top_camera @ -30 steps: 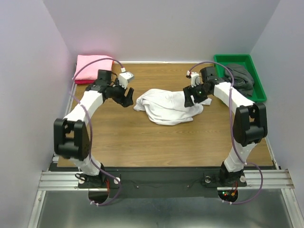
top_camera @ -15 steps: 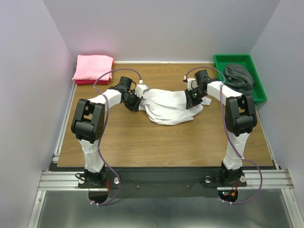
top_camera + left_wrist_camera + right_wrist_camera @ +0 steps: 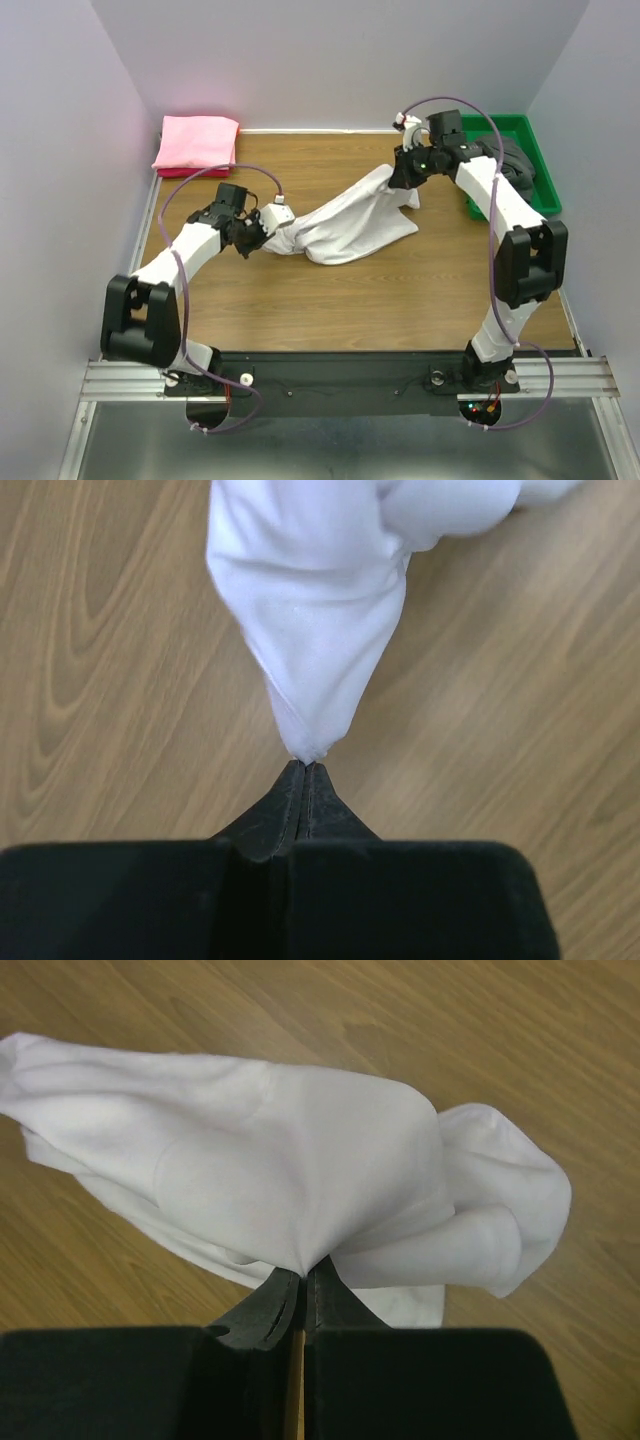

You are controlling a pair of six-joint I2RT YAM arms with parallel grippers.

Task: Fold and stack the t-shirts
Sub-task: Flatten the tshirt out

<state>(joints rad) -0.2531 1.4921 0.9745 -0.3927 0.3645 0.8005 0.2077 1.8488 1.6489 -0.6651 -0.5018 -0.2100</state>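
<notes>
T-shirts are numbering four: pink t-shirt (image 3: pixel 197 143) lying folded on red t-shirt, dark grey t-shirt (image 3: pixel 517 165) bunching in one green tray (image 3: pixel 500 121), white t-shirt (image 3: pixel 345 215) stretching between left gripper (image 3: pixel 262 242) and right gripper (image 3: pixel 403 183), both clamping it.

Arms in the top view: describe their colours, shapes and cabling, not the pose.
Both the left arm and right arm have white links joined by bulky black joints. A thin purple cable loops along each. The left hand and right hand are black, with two tapering fingers.
</notes>
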